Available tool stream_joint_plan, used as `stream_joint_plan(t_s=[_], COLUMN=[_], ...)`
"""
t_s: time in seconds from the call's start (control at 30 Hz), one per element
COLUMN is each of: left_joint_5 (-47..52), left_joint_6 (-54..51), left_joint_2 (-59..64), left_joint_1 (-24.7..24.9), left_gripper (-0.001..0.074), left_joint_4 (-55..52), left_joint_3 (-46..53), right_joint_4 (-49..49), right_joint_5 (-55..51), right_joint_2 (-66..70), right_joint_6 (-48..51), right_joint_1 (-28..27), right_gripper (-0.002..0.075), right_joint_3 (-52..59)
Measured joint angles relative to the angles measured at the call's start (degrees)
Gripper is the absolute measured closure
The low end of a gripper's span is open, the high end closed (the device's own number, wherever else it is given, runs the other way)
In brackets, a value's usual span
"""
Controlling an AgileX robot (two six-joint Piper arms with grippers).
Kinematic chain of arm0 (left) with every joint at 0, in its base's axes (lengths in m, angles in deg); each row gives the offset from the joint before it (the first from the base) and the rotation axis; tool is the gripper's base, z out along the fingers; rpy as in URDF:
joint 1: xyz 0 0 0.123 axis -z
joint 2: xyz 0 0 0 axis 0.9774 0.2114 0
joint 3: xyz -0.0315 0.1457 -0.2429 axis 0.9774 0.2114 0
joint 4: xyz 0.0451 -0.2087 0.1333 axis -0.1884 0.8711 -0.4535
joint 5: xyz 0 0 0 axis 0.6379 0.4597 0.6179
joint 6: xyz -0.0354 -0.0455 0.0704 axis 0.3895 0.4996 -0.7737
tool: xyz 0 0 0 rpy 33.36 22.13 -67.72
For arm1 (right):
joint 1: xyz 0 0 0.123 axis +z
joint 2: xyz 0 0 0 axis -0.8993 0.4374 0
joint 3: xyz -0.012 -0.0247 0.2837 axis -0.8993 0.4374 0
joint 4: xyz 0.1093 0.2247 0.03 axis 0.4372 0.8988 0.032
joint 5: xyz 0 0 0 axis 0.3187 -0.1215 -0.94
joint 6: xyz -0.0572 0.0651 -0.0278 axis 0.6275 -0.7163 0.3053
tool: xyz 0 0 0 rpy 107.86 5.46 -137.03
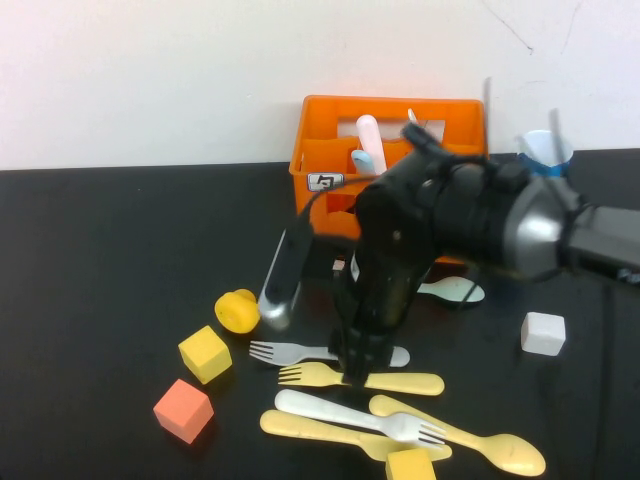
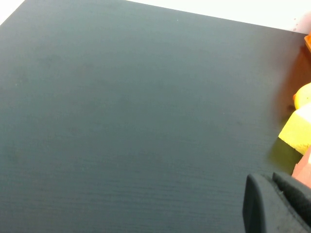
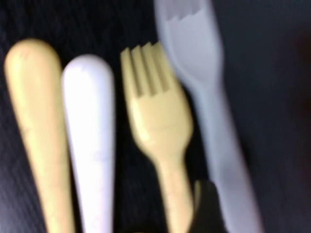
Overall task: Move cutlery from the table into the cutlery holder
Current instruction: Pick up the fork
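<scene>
Several pieces of cutlery lie on the black table at the front. There is a pale blue-grey fork, a yellow fork, a white fork, a yellow spoon, and a mint spoon behind the arm. My right gripper is low over the two forks. In the right wrist view one dark fingertip sits between the yellow fork and the blue-grey fork; the gripper is open around the blue-grey handle. The orange cutlery holder stands at the back with a few pieces in it. My left gripper is shut and empty over bare table, out of the high view.
Cubes lie around the cutlery: yellow, salmon, yellow and white. A yellow round piece lies left of the forks. A blue cup stands right of the holder. A yellow cube also shows in the left wrist view.
</scene>
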Motion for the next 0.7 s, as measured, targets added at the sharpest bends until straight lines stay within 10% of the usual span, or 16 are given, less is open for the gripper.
stream_joint_plan(t_s=[0.43, 0.7], left_joint_5=[0.00, 0.00], left_joint_6=[-0.16, -0.16], left_joint_2=[0.00, 0.00], left_joint_1=[0.00, 0.00], left_gripper=[0.0736, 0.0736], left_joint_4=[0.00, 0.00], left_joint_3=[0.00, 0.00], right_joint_4=[-0.12, 2.00], right_joint_5=[-2.44, -4.28], right_joint_2=[4.68, 5.27], right_joint_6=[5.19, 7.35], right_joint_1=[0.38, 0.38], right_gripper=[0.0240, 0.0440], right_joint_3=[-2.78, -3.31])
